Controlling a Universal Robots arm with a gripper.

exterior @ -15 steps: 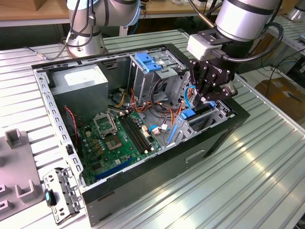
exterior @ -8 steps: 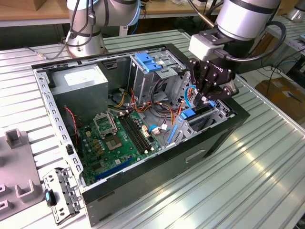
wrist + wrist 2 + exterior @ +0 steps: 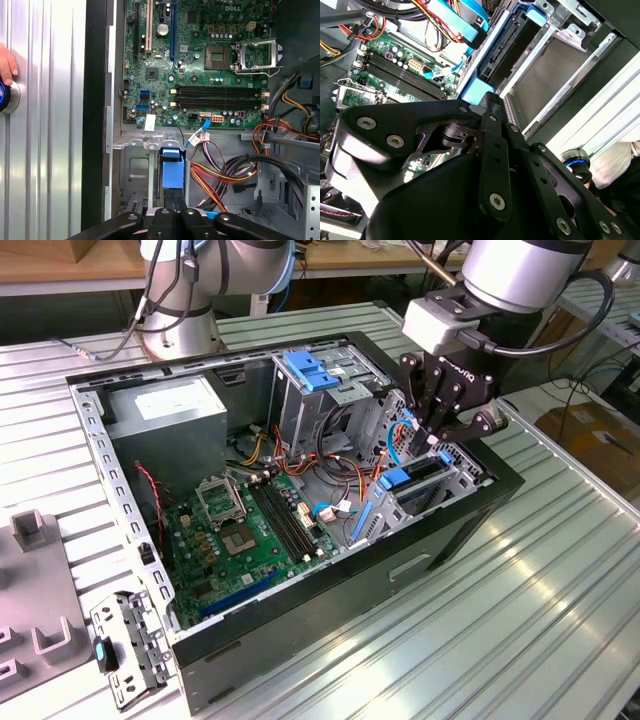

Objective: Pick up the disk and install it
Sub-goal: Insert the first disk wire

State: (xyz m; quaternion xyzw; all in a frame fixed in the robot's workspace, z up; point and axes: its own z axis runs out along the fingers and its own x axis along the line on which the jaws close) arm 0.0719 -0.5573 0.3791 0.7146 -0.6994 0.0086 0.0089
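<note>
Your disk (image 3: 415, 480) stands on edge in the drive bay (image 3: 455, 485), at the corner of the case (image 3: 330, 610) farthest from the grey power supply (image 3: 165, 410). In the exterior view its blue-railed top edge shows above the bay's metal. That edge runs roughly parallel to the case's long black side wall. How deep the disk sits in the bay is hidden by the bay itself.

Your gripper (image 3: 438, 445) hangs directly over that edge, so the disk lies straight below the jaws, toward the case floor. The jaws are drawn in narrow and can pinch at most a thin part of the disk at one end. In the first wrist view the black links converge right at the blue rail tab. I can't judge whether it is a grip, since the jaws are all but shut.

The wrist points straight down into the case, with the forearm coming in from above the case's front end. The arm's base (image 3: 180, 310) stands on the desk (image 3: 560, 620) beyond the case's far wall. The motherboard (image 3: 200, 75) lies flat on the case floor just beside the bay, with cables bunched between the two.

Note a person's hand (image 3: 6, 62) resting on the desk outside the case's black wall, by a blue-ringed button.
</note>
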